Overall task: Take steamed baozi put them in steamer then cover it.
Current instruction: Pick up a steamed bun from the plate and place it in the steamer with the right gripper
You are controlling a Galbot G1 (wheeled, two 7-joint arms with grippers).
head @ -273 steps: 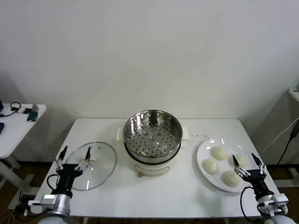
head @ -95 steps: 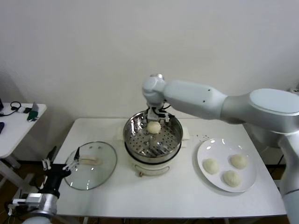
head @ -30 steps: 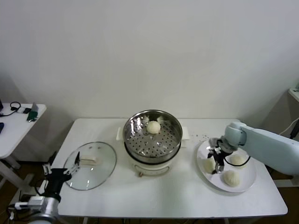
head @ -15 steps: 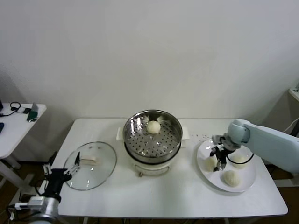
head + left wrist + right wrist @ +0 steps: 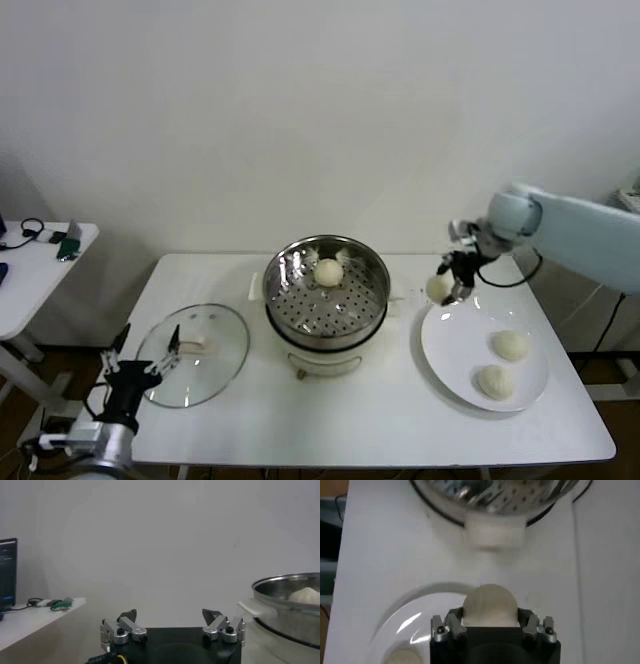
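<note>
My right gripper (image 5: 447, 286) is shut on a cream-white baozi (image 5: 438, 288) and holds it in the air above the plate's far-left edge, to the right of the steamer (image 5: 326, 290). In the right wrist view the bun (image 5: 490, 605) sits between the fingers. One baozi (image 5: 328, 271) lies on the steamer's perforated tray at the back. Two more baozi (image 5: 511, 345) (image 5: 493, 381) lie on the white plate (image 5: 450, 345). The glass cover (image 5: 205, 355) with its white handle lies flat on the table left of the steamer. My left gripper (image 5: 140, 356) is open and empty near the cover's front-left rim.
The steamer's white side tab (image 5: 494, 533) points toward the plate. A small side table (image 5: 35, 270) with cables stands off to the left. The white table's front edge (image 5: 350, 462) runs below the plate and cover.
My right gripper has closed on a baozi from the plate and lifted it up and back, off the plate. The plate now holds two buns. The left arm has barely moved.
</note>
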